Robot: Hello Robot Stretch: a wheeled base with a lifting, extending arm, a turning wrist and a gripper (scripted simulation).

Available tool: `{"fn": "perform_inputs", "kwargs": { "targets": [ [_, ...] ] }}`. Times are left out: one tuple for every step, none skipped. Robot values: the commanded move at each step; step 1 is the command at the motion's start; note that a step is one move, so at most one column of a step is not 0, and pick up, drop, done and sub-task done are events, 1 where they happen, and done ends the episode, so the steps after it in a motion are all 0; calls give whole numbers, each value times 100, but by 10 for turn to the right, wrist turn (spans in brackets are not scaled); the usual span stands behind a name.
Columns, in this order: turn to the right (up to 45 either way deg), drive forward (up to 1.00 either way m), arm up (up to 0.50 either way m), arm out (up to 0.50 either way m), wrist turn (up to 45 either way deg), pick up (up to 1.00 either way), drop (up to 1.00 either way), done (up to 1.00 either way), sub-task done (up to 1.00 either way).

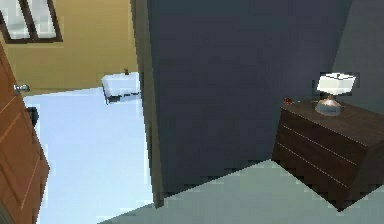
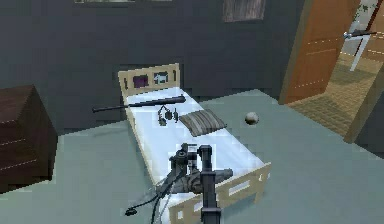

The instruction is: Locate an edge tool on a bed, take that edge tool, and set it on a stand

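A bed (image 2: 236,160) with a pale wood frame and a white mattress stands against the dark wall in the arm side view. On it lie a long dark bat-like rod (image 2: 140,103) near the headboard, a small dark looped thing (image 2: 168,118) and a grey-brown pillow (image 2: 203,122). My arm rises from the bottom edge, and the gripper (image 2: 152,200) reaches left over the foot of the bed. I cannot tell whether it holds anything. A dark wooden dresser (image 1: 330,150) with a lamp (image 1: 335,92) stands at the forward view's right.
A doorway at the forward view's left opens onto a pale-floored room with a white piece of furniture (image 1: 122,85); a brown door (image 1: 15,140) stands at the left edge. In the arm side view: a ball (image 2: 252,118) on the floor, an orange door (image 2: 320,50), a dark dresser (image 2: 20,135).
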Motion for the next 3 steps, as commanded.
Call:
{"fn": "perform_inputs", "kwargs": {
  "targets": [
    [0,0,0,0,450,0,0,0,0],
    [0,0,0,0,450,0,0,0,0],
    [0,0,0,0,450,0,0,0,0]
  ]
}}
